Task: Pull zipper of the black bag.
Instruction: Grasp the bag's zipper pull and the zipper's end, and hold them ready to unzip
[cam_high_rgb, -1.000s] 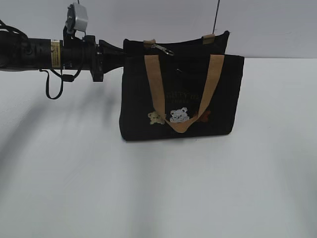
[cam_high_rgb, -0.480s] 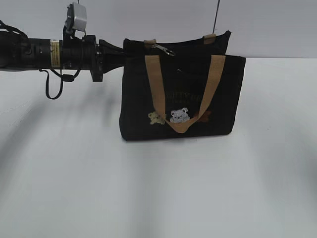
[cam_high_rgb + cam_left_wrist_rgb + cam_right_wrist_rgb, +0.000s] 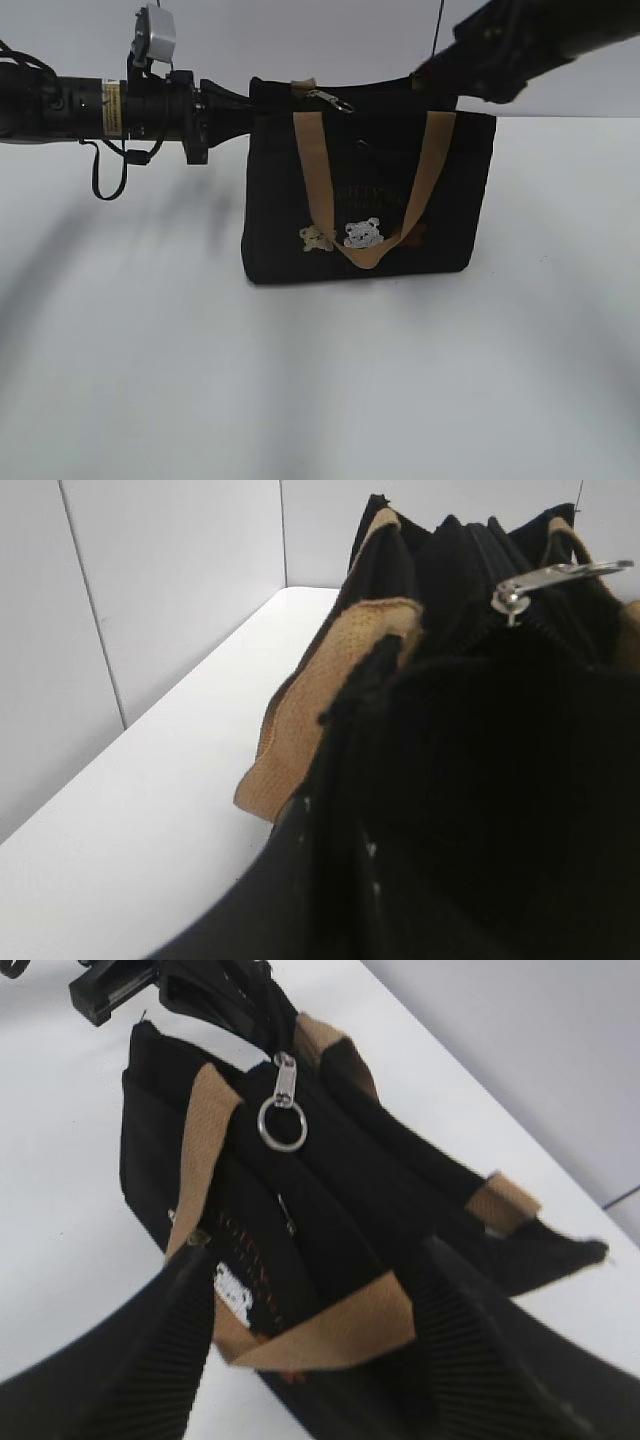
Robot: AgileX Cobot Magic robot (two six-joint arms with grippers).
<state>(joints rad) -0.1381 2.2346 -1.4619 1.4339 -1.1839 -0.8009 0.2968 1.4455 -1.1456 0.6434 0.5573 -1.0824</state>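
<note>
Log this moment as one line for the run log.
left gripper: clamped on black fabric bag top edge | right gripper: open, above bag | silver metal zipper pull: untouched, near left gripper's end

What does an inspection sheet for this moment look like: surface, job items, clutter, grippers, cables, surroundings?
Surface: white table, bare apart from the bag.
Job's things: black bag upright; zipper pull near the bag's left end, ungrasped.
Clutter: nothing seen.
Grippers: left gripper at the bag's upper left corner, seemingly clamping its edge; right gripper open above the bag, holding nothing.
Cables: black cable looping under the left arm; thin dark line behind the bag.
Surroundings: pale panelled wall.
</note>
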